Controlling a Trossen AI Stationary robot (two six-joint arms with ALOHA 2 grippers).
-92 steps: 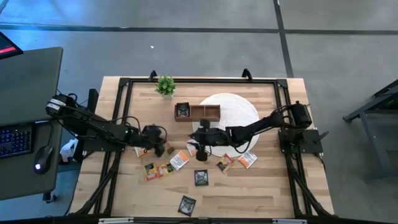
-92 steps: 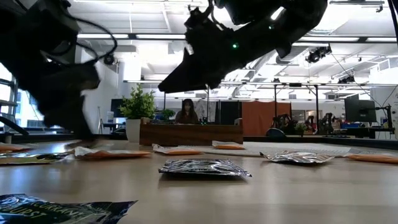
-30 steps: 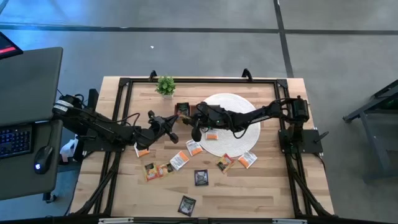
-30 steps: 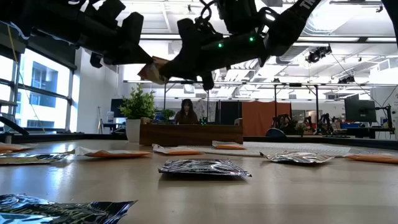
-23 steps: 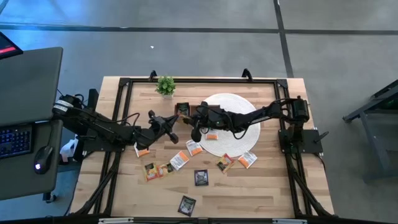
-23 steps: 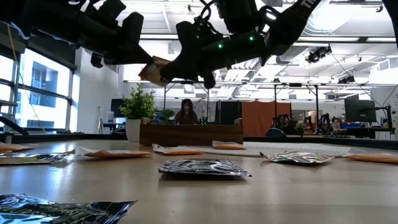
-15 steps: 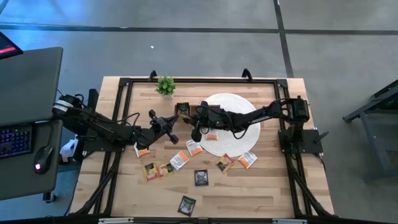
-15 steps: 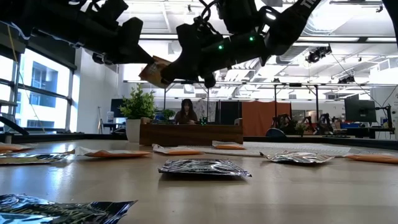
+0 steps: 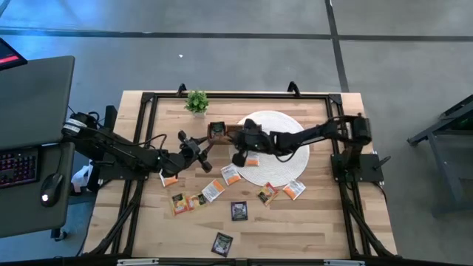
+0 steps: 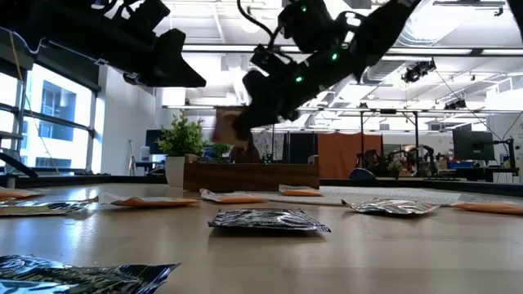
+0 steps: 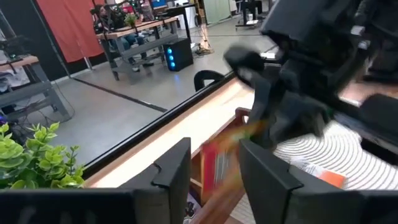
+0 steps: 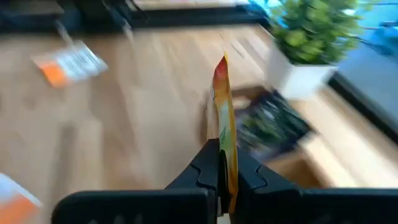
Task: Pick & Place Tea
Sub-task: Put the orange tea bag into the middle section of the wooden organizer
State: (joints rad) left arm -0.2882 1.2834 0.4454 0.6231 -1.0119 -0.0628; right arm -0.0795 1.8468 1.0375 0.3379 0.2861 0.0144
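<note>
**Right gripper carries an orange sachet over the wooden tray**

The right gripper (image 12: 219, 163) is clamped shut on a yellow-orange tea sachet (image 12: 223, 112), which stands on edge between its two dark fingers. Seen from above, this gripper (image 9: 238, 157) sits near the middle of the table (image 9: 310, 229), at the edge of the round white mat (image 9: 284, 127) and just beside the wooden tray (image 9: 230, 131). The level view shows the sachet (image 10: 227, 125) hanging in the air above the tray (image 10: 250, 175).

The left gripper (image 9: 205, 150) hovers just to the left of the right one, its fingers (image 11: 171, 165) spread apart and holding nothing.

The tray lies toward the far edge of the table, and its left compartment holds a dark sachet (image 9: 216, 131). A small potted plant (image 9: 196, 102) stands beyond it, near the far edge. One white-and-orange sachet (image 9: 251, 160) lies on the mat.

More sachets lie loose on the bare wood toward the near edge: white-and-orange ones (image 9: 213, 190) left of centre, two others (image 9: 294, 189) near the mat's near rim, a black one (image 9: 239, 210) in the middle, and another black one (image 9: 222, 243) close to the near edge.
</note>
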